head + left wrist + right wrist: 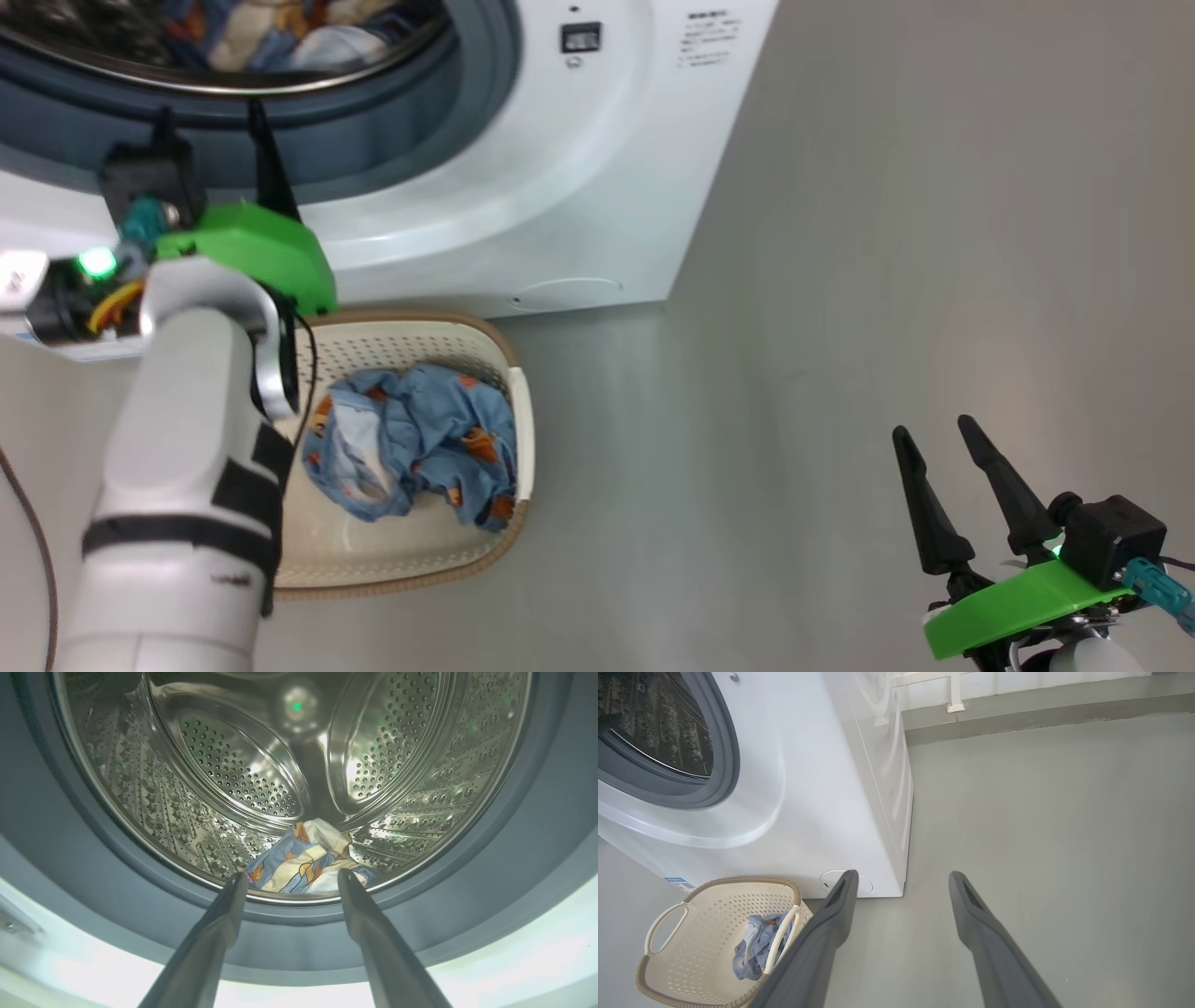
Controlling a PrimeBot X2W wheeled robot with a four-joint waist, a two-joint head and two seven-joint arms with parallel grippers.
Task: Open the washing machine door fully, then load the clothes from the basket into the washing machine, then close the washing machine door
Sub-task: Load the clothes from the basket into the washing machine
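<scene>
The white washing machine (560,187) stands with its drum mouth uncovered; its door is out of view. A light-blue printed garment (303,861) lies at the bottom of the steel drum (233,765). My left gripper (290,877) hangs open and empty just outside the grey-blue gasket (140,905), fingers pointing into the drum; in the head view the left gripper (217,117) is above the basket. The cream basket (411,551) sits on the floor before the machine and holds a blue piece of clothes (420,443). My right gripper (934,431) is open over bare floor, far right of the basket (691,933).
Grey floor (887,280) stretches to the right of the machine. A wall base with a white pipe bracket (956,695) runs behind the machine in the right wrist view. My pale left forearm (177,485) covers the basket's left side.
</scene>
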